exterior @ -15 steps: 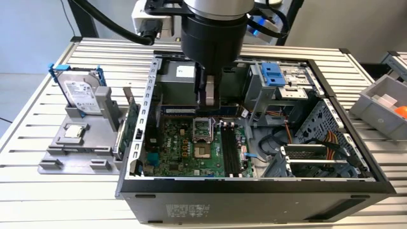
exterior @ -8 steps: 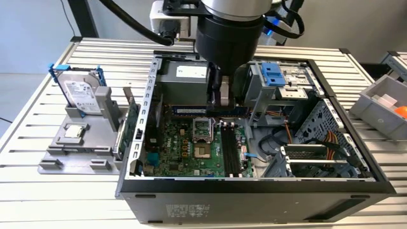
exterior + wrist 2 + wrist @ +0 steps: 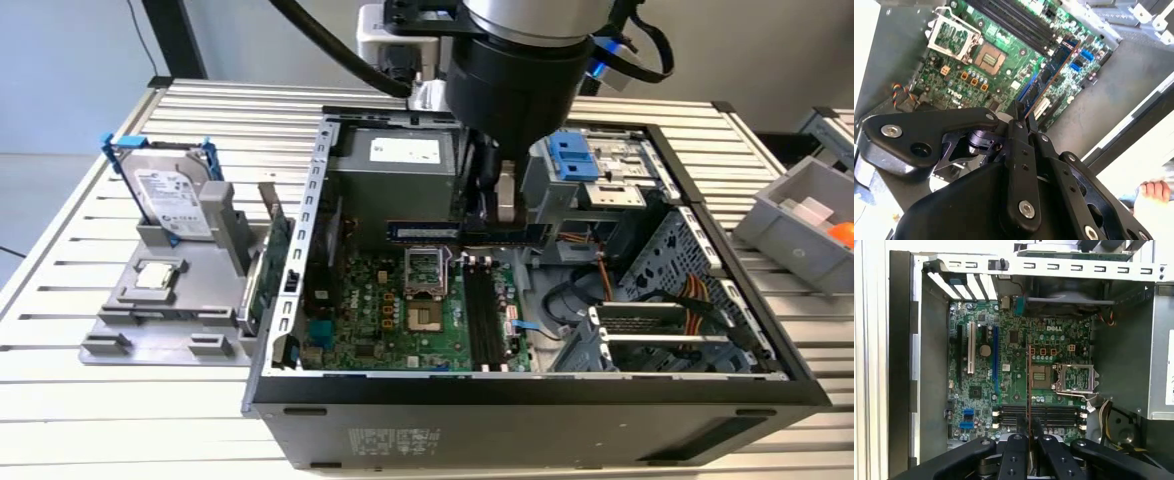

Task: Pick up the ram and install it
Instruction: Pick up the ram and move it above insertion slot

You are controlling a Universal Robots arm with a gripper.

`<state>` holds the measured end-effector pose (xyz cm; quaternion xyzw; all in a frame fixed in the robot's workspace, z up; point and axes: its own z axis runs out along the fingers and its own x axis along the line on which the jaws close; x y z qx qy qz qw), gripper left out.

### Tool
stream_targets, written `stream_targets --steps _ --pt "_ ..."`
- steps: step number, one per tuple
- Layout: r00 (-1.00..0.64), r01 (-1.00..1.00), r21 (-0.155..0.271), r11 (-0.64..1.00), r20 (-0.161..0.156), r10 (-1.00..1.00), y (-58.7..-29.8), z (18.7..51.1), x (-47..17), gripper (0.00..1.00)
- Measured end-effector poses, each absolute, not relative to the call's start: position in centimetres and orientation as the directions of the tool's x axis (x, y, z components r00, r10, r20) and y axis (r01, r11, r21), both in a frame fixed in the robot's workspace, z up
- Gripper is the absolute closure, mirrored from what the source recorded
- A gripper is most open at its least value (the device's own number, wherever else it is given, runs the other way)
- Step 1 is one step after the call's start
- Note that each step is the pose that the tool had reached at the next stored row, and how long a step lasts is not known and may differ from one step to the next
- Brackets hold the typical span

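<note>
The ram [image 3: 441, 231] is a long dark-blue stick held level above the motherboard [image 3: 387, 320], inside the open computer case [image 3: 534, 385]. My gripper [image 3: 491, 224] is shut on it near its middle. It hangs over the far end of the black memory slots [image 3: 483, 320] and is apart from them. In the first wrist view the ram [image 3: 1029, 385] shows edge-on as a thin line running out from the gripper [image 3: 1029, 432], crossing the slots [image 3: 1054, 415]. In the second wrist view the ram [image 3: 1051, 70] stretches out from the gripper [image 3: 1021, 119] over the board.
A silver hard drive in a blue bracket [image 3: 171, 188] stands on a grey holder [image 3: 160, 320] at the exterior view's left, with a green card [image 3: 274, 262] beside the case wall. A grey bin [image 3: 801, 215] sits at the right. The power supply [image 3: 387, 170] and drive cage [image 3: 601, 170] flank the gripper.
</note>
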<state>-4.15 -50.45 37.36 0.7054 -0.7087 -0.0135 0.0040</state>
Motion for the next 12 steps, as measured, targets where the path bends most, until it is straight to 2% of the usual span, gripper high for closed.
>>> stream_targets --steps 12 --pt "-0.005 -1.0 0.025 0.004 -0.013 -1.0 -50.5 37.4 -1.0 1.0"
